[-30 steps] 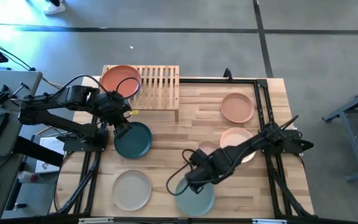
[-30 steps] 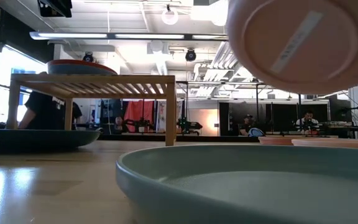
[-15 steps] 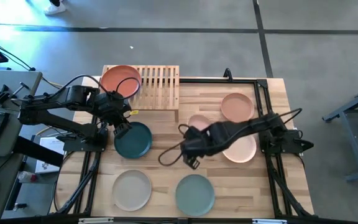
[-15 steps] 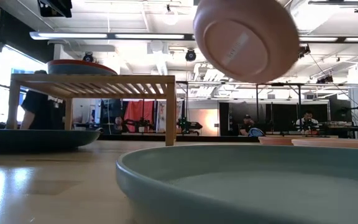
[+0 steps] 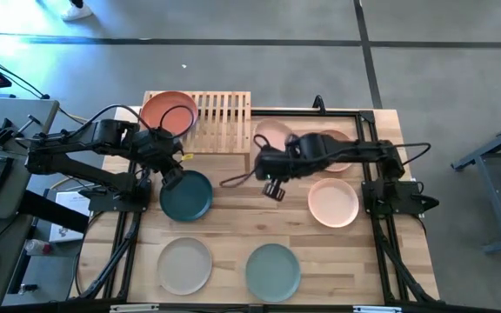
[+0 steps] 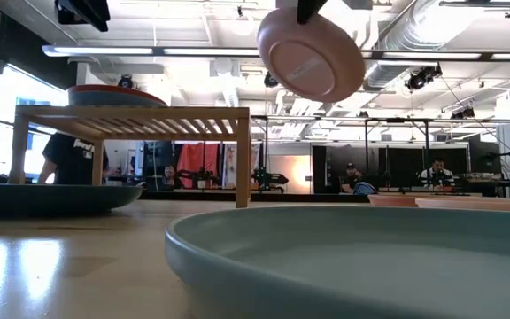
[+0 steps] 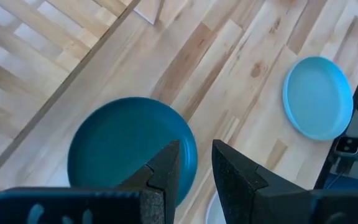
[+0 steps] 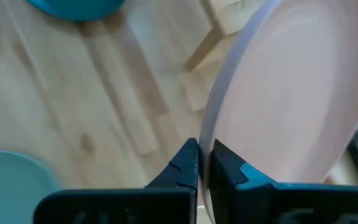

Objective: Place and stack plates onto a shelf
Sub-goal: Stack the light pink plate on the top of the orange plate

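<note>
Carrying the peach-pink plate (image 5: 272,136) pinched by its rim, the right gripper (image 8: 202,163) holds it tilted in the air just right of the shelf (image 5: 223,122); it should level out before settling on the bare slats. Nearest lie the beige plate (image 5: 184,265) and sage plate (image 5: 273,271), clear of the path. Mid-table, the left gripper (image 5: 172,180) hovers over the dark teal plate (image 5: 190,198), fingers narrowly parted, empty. Farthest, the terracotta plate (image 5: 167,113) fills the shelf's left half.
</note>
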Motion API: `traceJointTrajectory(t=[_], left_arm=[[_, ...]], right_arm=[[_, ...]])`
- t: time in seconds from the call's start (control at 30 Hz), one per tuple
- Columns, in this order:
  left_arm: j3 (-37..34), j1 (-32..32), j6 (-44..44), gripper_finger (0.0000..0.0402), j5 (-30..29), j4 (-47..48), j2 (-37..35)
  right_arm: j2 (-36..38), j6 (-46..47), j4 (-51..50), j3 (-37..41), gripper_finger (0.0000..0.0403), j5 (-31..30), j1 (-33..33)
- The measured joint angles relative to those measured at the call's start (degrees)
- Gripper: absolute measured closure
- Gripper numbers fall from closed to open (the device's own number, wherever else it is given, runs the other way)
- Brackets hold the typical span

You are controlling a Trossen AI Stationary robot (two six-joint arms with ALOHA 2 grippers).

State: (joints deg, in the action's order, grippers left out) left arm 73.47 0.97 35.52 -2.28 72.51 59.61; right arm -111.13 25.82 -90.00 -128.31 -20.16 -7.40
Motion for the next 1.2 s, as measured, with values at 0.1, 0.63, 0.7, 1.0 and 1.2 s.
traceJointTrajectory(t=[0.1, 0.63, 0.7, 1.0, 1.2], left_arm=[[0.00, 0.00, 2.72, 0.0319, -0.07, 0.07, 0.00], [0.00, 1.24, 16.80, 0.0293, -2.13, 1.32, 0.02], [0.00, 2.34, 19.07, 0.0287, -2.54, 1.03, 0.30], [0.04, 9.00, 32.15, 0.0284, -2.83, 0.30, 1.34], [0.04, 11.89, 34.36, 0.0284, -2.59, -3.83, 1.70]], right_arm=[[0.00, -7.77, 0.03, 0.00, 0.0403, -1.35, 2.05], [-0.02, -50.74, 5.12, 0.00, 0.0403, -3.77, 7.86], [-0.02, -56.28, 6.52, 0.00, 0.0403, -3.57, 8.12], [-0.04, -77.33, 10.58, 0.00, 0.0403, -0.72, 8.17], [-0.07, -82.76, 10.58, 0.00, 0.0403, 0.59, 8.17]])
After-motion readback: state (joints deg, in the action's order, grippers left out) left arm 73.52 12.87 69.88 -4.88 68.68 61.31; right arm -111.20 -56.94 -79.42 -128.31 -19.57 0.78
